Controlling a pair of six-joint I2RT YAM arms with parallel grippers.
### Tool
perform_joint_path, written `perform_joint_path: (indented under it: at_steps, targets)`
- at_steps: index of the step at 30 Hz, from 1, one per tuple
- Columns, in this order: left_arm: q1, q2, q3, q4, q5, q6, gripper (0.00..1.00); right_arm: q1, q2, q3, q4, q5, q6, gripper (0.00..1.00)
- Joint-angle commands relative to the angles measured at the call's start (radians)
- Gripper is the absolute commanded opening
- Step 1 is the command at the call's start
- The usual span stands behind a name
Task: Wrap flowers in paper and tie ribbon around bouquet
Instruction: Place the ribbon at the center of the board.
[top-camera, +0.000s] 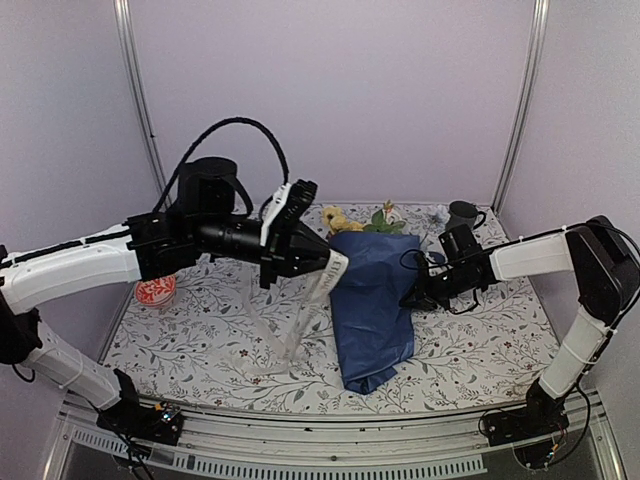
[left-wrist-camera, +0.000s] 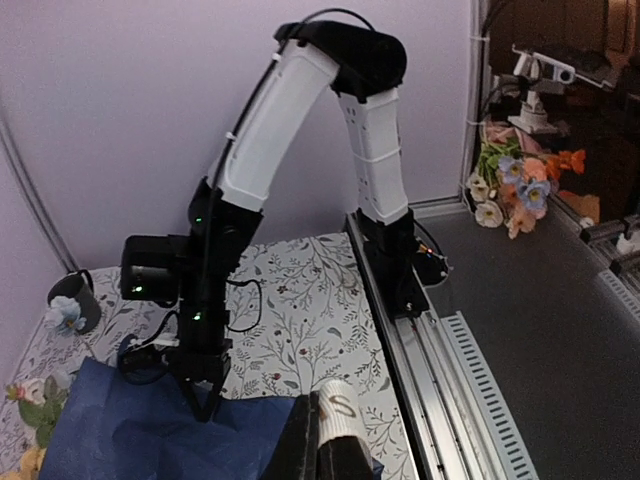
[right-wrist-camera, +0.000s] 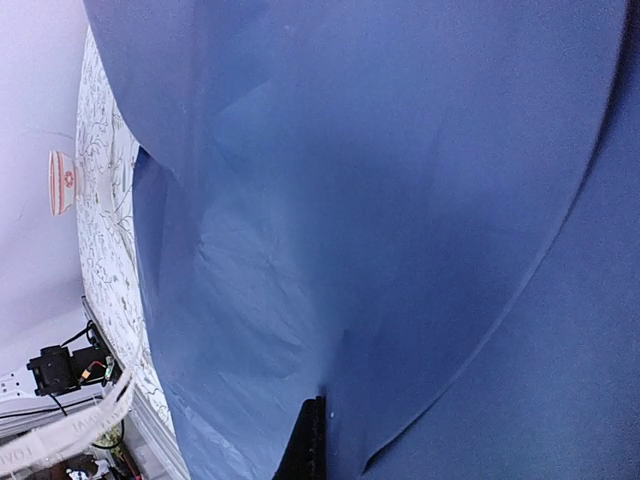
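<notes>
Pale lilac walls close in a table under a floral-print tablecloth. The bouquet lies along the middle of it, a cone of dark blue paper with the narrow end nearest the arm bases. Its yellow and pink flowers poke out at the far end.

The right gripper is closed, low against the paper's right edge. Whether it pinches the sheet cannot be told. The left gripper hangs above the cloth just left of the bouquet's upper part, clamped on the cream ribbon, which loops down to the table.

The ribbon's dark lettering shows in both wrist views but is unreadable. Only one curl like an "S" stands out where it drapes over the right finger.

The right wrist view is almost all blue paper. The top view alone shows the whole bouquet. The left wrist view adds a dark mug at the table's far corner. A red-and-white bowl sits at the left edge.
</notes>
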Motion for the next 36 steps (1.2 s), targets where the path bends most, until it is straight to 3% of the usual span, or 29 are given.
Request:
perform_joint_path:
  at_steps: [1, 4, 10, 12, 17, 20, 22, 25, 28, 30, 33, 36]
  targets:
    - [-0.145, 0.059, 0.158, -0.095, 0.012, 0.119, 0.0, -0.004, 0.011, 0.029, -0.018, 0.028, -0.017, 0.0]
    - [-0.15, 0.046, 0.138, -0.059, -0.02, 0.141, 0.0, -0.003, 0.005, 0.03, -0.024, 0.034, -0.022, 0.0]
    - [-0.106, 0.037, 0.06, -0.091, -0.228, 0.079, 0.0, -0.004, 0.02, 0.043, -0.036, 0.039, -0.034, 0.0]
    - [-0.042, 0.046, 0.042, -0.119, -0.345, -0.007, 0.0, -0.004, 0.025, 0.047, -0.037, 0.036, -0.037, 0.0]
    - [0.245, 0.083, 0.033, -0.276, -0.658, -0.282, 0.0, -0.004, 0.024, 0.052, -0.038, 0.035, -0.041, 0.0]
    - [0.359, 0.057, -0.038, -0.249, -0.698, -0.367, 0.02, -0.003, 0.023, 0.054, -0.04, 0.037, -0.04, 0.0]
    - [0.439, 0.038, -0.124, -0.166, -0.666, -0.434, 0.17, -0.004, 0.024, 0.054, -0.041, 0.038, -0.043, 0.0]
    - [0.523, 0.033, -0.229, -0.093, -0.676, -0.519, 0.66, -0.003, 0.025, 0.054, -0.043, 0.037, -0.042, 0.0]
    - [0.522, 0.028, -0.244, -0.096, -0.763, -0.527, 0.87, -0.002, 0.026, 0.054, -0.048, 0.037, -0.046, 0.0]
    - [0.491, 0.01, -0.242, -0.109, -0.846, -0.504, 0.9, -0.003, 0.025, 0.053, -0.05, 0.038, -0.048, 0.0]
    - [0.39, -0.024, -0.242, -0.115, -0.948, -0.443, 0.86, -0.003, 0.025, 0.052, -0.051, 0.04, -0.049, 0.0]
    - [0.242, -0.03, -0.236, -0.128, -0.837, -0.362, 0.69, -0.002, 0.026, 0.054, -0.054, 0.04, -0.047, 0.0]
